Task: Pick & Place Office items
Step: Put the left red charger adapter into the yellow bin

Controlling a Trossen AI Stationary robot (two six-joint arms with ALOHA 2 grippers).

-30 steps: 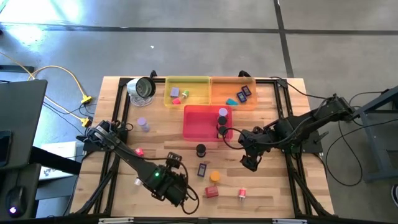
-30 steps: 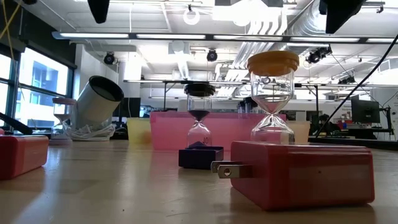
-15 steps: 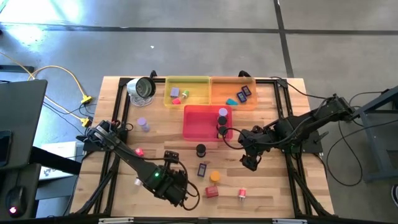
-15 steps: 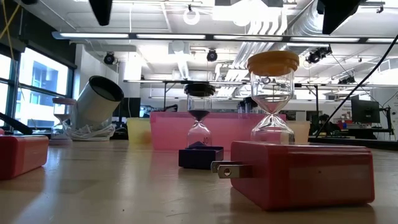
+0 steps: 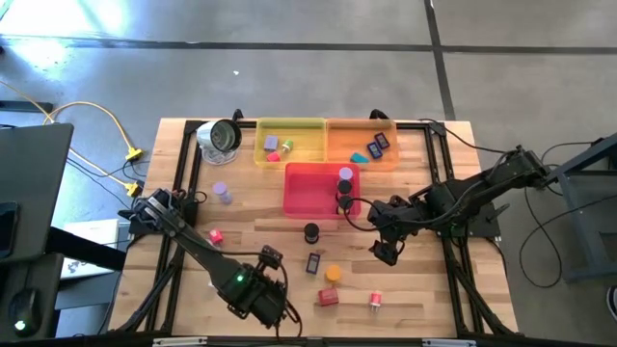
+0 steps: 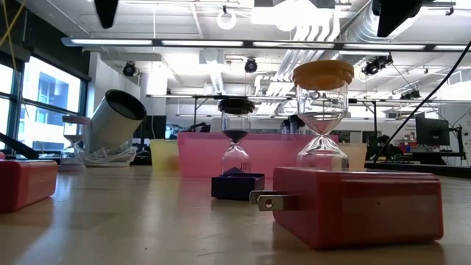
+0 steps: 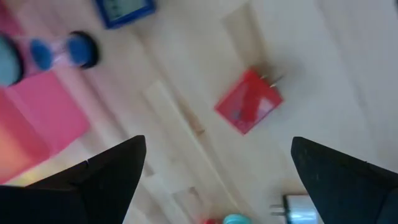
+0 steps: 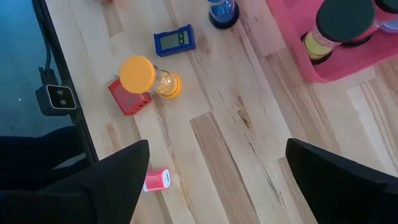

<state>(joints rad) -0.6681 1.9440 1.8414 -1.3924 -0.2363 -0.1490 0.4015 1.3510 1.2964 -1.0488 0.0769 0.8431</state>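
- Red plug block (image 5: 328,297) lies on the wooden table (image 5: 415,299) near its front edge, beside the orange-capped sand timer (image 5: 334,274) and the blue clock piece (image 5: 314,261).
- Black-capped sand timer (image 5: 311,232) stands just in front of the pink tray (image 5: 308,193).
- Left gripper (image 5: 273,256) hovers left of the blue clock piece, fingers spread, holding nothing.
- Right gripper (image 5: 384,254) hangs right of the pink tray, fingers spread, empty.

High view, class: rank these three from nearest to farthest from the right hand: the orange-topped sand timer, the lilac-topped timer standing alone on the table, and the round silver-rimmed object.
1. Orange-topped sand timer: nearest to the right hand, just across from it towards the left arm's side.
2. Lilac-topped timer: across the table, on the left arm's side.
3. Round silver-rimmed object: farthest, at the far left corner.
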